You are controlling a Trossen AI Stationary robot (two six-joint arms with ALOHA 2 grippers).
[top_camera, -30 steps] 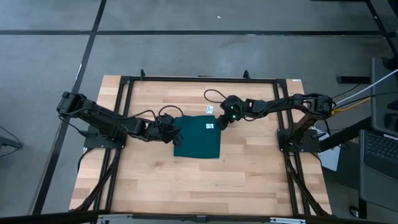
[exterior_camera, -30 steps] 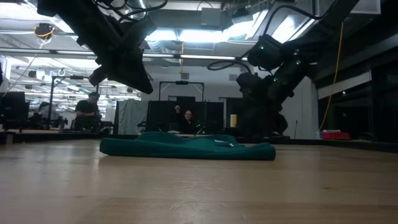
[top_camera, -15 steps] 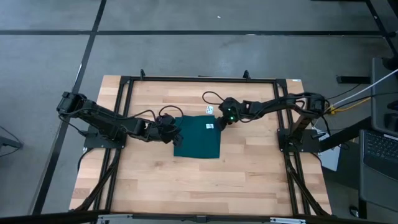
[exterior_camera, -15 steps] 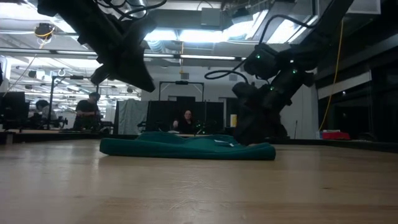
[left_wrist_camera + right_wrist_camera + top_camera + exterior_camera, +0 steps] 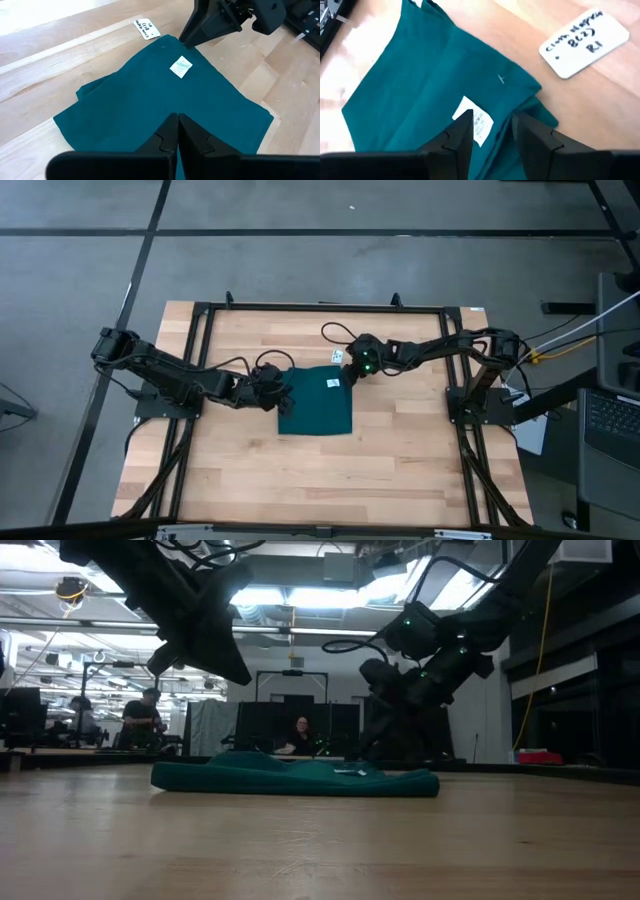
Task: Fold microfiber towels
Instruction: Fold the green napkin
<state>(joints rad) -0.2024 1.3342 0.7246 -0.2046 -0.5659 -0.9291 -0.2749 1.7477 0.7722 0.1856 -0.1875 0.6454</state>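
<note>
High view: teal towel (image 5: 316,405) at table (image 5: 400,470) centre, folded to a rough rectangle. Left gripper (image 5: 283,394) at its 9 o'clock edge, right gripper (image 5: 349,370) at its 1 o'clock corner.

Low view: lies low, rumpled; likely soft, light, limp. Best pinched at corners.

Left wrist view: fingers (image 5: 172,137) pressed together, gripping nothing. White tag (image 5: 181,66) on napped cloth.

Right wrist view: fingers (image 5: 462,132) parted over tag, empty. Handwritten label (image 5: 583,42) on bare wood beside the corner.

folded teal towel (image 5: 316,401) flat, tag (image 5: 335,383) up
</note>
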